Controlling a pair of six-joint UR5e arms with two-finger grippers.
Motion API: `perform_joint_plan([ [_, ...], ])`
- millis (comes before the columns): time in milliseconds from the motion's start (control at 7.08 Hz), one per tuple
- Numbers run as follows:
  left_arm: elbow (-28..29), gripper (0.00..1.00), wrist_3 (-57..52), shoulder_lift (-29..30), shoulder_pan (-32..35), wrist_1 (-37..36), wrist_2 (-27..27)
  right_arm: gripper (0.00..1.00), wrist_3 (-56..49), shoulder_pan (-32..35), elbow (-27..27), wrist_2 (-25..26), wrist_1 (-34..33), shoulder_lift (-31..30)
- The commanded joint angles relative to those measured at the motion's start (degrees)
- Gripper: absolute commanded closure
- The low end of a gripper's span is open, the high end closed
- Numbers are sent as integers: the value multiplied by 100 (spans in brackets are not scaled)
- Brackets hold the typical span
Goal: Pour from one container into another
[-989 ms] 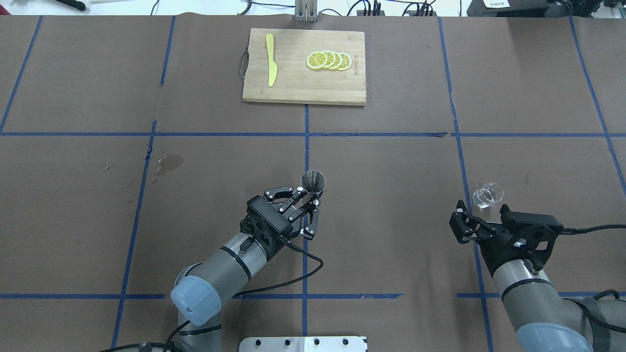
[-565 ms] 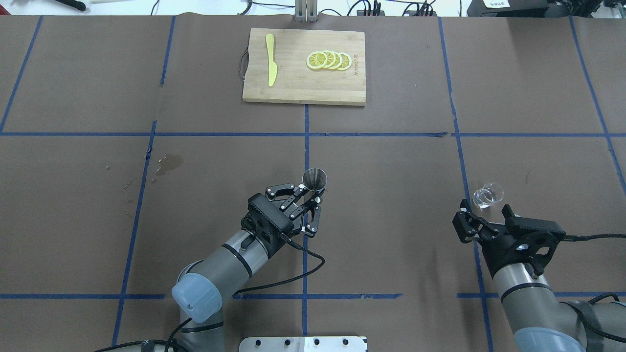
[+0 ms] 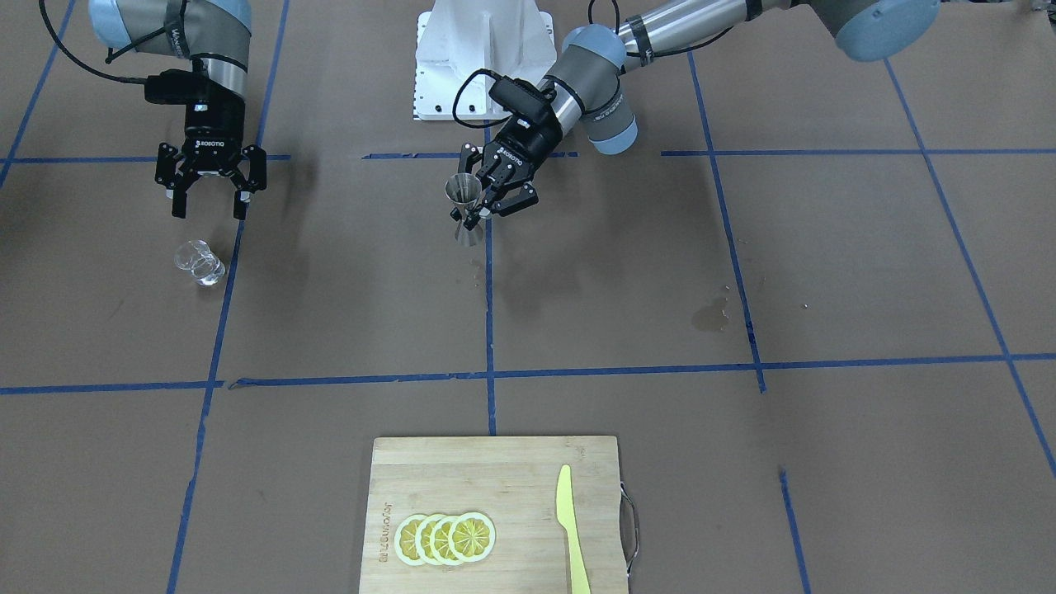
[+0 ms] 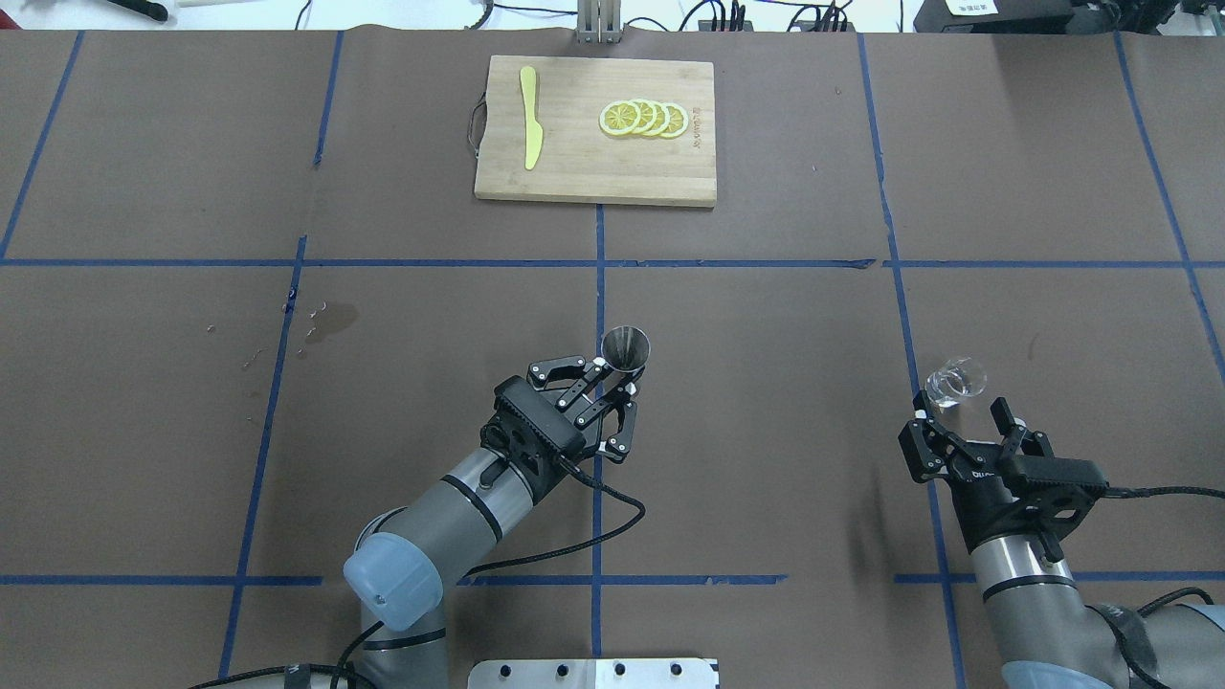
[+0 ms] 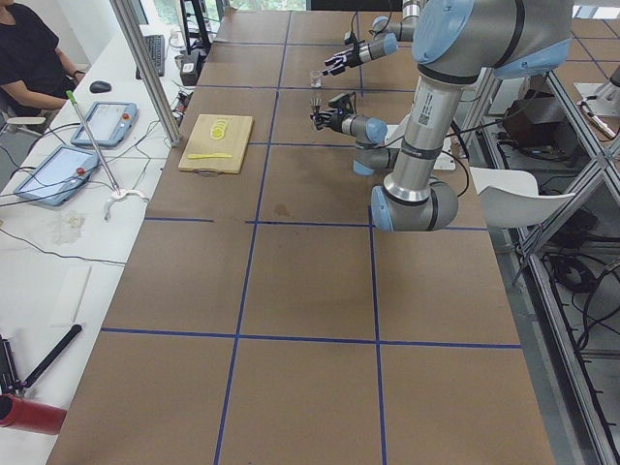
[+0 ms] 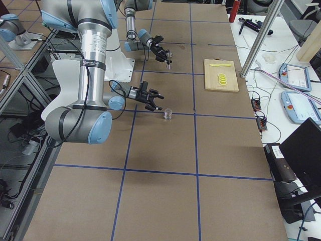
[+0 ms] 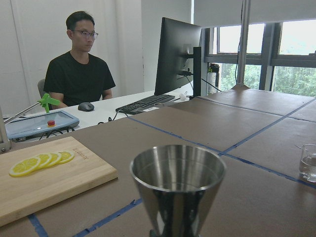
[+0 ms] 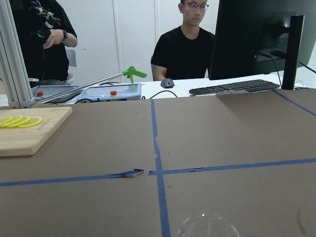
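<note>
The cup (image 4: 954,381) stands upright on the counter (image 4: 766,316), out on the robot's right side, just beside a blue tape line. The left wrist view shows what looks like a little clear liquid low in it. It sits upright, so I judge it is waiting to be picked up as the pouring vessel.

The right fingers (image 3: 176,198) are spread wide and hold nothing. They hang just on the robot's side of the cup, pointed toward it, and the cup is not yet between them. In the right wrist view the cup's rim shows at the bottom centre. That suggests the fingers are lined up for a side grasp around its wall.

The jigger (image 4: 625,346) is near the middle of the counter, well apart from the cup. The left fingers (image 4: 624,426) are clamped on its narrow waist. It is held upright with the upper cone's mouth facing up. A grip at the waist leaves that mouth free, which likely suits it as the receiver. Its base is lifted off the counter.

Far off at the opposite edge lies a board (image 4: 584,177) with lemon slices (image 4: 643,118) and a yellow knife (image 4: 529,117), clear of both arms.
</note>
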State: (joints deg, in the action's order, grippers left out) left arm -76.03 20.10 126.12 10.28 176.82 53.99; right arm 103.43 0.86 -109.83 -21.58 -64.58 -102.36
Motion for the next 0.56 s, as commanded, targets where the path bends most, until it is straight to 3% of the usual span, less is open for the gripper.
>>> perform_joint_plan([
  [0,9,100,-23,18,0,-34,7,7,1,-7,400,39,295,14],
  [424,0,100,-23,18,0,-42,7,7,-7,-42,761,22,340,76],
])
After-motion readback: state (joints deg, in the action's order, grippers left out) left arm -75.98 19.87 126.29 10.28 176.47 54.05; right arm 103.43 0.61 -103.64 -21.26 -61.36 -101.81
